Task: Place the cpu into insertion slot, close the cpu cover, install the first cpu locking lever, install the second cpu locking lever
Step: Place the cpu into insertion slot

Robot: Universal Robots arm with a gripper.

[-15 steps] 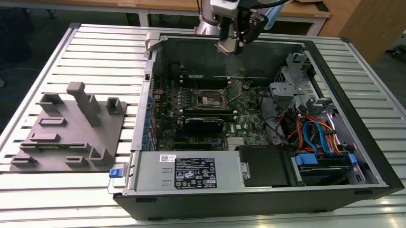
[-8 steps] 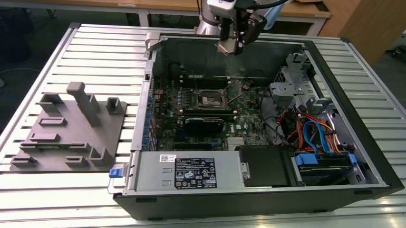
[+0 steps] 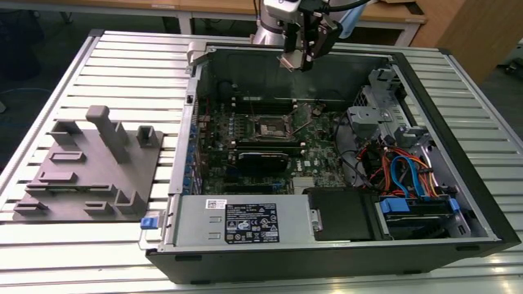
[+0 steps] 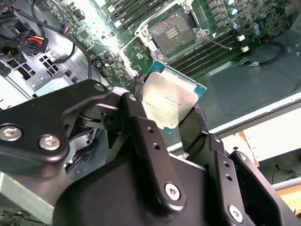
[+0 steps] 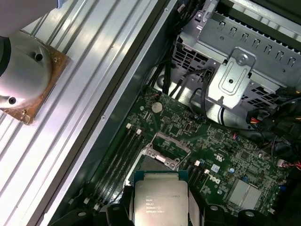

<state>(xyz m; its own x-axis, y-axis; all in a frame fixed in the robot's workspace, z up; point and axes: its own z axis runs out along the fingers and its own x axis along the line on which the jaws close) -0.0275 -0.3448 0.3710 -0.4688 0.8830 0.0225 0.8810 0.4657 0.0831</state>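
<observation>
Silver-grey cpu is pinched at two opposite edges between the black fingers of the hand. Hand is closed on the chip, which sits tilted in the second wrist view.

Exterior view: hand with chip is high over the far wall of the open computer case, well above the green motherboard. Insertion slot is mid-board, well apart from the cpu.

Second wrist view: slot contact field is exposed inside the silver rim, with memory slots running just beside it.

First wrist view: cpu faces the camera, socket on the board beyond it.

Case lies on its side on the slatted aluminium tabletop. Grey fixture plate with upright pegs sits on the tabletop, to the exterior view's left of the case.
</observation>
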